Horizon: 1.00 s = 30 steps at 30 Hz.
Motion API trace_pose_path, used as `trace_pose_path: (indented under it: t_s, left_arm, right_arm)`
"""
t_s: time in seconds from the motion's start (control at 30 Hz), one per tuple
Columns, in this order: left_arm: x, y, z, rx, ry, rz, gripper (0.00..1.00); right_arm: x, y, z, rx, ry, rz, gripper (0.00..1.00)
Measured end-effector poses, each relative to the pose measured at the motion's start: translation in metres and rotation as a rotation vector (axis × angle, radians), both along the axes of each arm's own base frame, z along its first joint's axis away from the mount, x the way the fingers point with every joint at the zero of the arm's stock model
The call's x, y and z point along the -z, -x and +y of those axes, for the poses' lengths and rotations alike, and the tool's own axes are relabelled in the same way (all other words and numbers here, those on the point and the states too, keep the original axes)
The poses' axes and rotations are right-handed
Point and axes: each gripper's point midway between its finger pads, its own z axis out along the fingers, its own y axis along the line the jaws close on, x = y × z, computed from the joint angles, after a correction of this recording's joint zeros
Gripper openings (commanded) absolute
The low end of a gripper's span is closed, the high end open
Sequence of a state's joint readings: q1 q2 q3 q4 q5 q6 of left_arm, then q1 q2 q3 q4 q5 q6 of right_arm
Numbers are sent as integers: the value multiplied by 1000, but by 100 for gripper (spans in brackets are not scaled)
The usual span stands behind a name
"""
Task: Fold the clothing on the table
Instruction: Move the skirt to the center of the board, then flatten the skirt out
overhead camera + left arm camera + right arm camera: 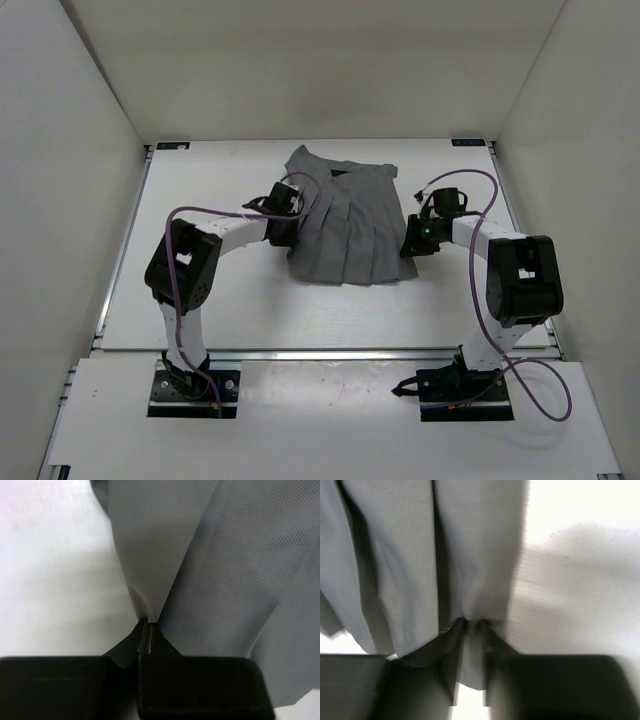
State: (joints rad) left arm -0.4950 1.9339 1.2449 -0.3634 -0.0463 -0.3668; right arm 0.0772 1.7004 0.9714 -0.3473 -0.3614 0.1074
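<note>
The clothing point(345, 225), a grey pleated skirt, lies spread flat in the middle of the white table point(220, 310), waistband toward the far side. My left gripper point(287, 232) sits at its left edge. In the left wrist view the left gripper point(148, 621) is shut tight on a fold of the clothing point(225, 555). My right gripper point(408, 245) is at the skirt's right edge. The right wrist view shows the right gripper point(471, 622) pinching the puckered clothing point(420, 555), with cloth filling the narrow slot between its fingers.
White walls point(80, 150) enclose the table on the left, right and far sides. A metal rail point(320, 352) runs along the near edge in front of both arm bases. Purple cables point(540, 385) loop from each arm. Bare tabletop point(580, 590) lies right of the skirt.
</note>
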Motion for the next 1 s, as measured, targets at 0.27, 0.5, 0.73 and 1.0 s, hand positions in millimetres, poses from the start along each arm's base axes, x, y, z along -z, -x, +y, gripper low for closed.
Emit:
trace_pose_path:
  t_s: [0.27,0.5,0.73,1.0]
  left_arm:
    - [-5,88,15,2,4,84,0]
    - [-31,158,33,-17,62,119,0]
    - [-83,171,58,-99,171,40,92]
    - [-156,68,95,-249,184,-195,99]
  right_arm:
    - [7,27,9,-19,-14,36,0]
    - [-13,92,34,-115,-42,71,4]
    - [-46,117,45,-141,-99,65,64]
    - [-120,18,49,-139,-107,-148,82]
